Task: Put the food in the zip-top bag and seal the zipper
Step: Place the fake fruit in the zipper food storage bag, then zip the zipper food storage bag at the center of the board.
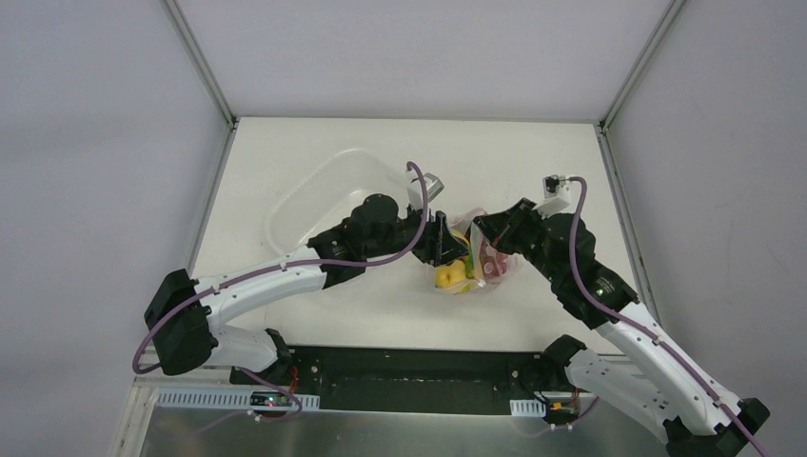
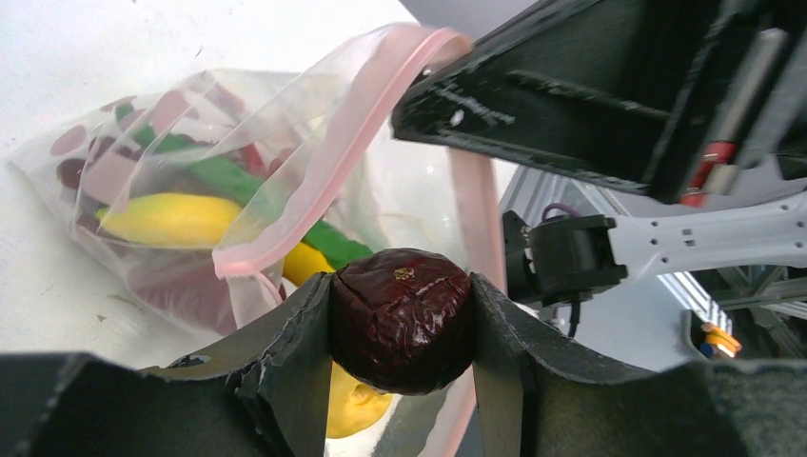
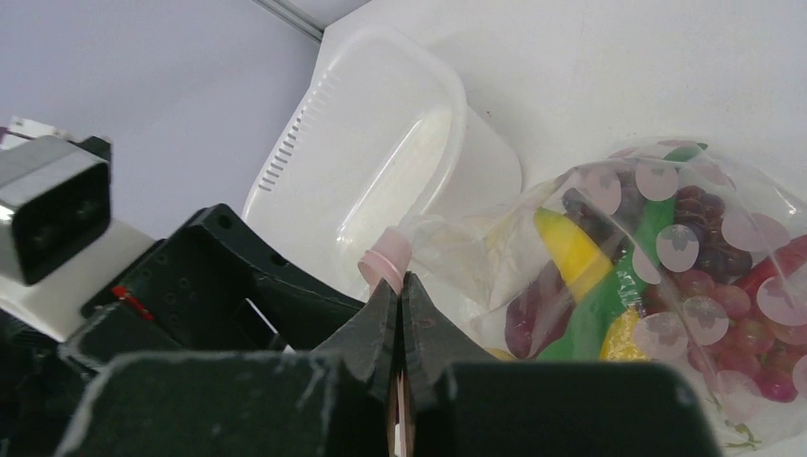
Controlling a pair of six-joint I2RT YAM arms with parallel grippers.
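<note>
**Almost In, But Could Still Roll Away**

Left gripper (image 2: 402,328): half open, squeezing a round dark red fruit (image 2: 400,295) at the mouth of the zip-top bag (image 1: 497,271). Right gripper (image 3: 400,297): shut tight, pinching the pink zipper (image 2: 314,190). Bag near the middle of the white table (image 1: 571,162), banana (image 2: 167,219) and green chili (image 2: 228,176) inside. Could bounce off the floppy edge and roll away after an early drop or a slipped pinch. White tub (image 1: 324,186) toward the far left corner; grey walls around.
</note>
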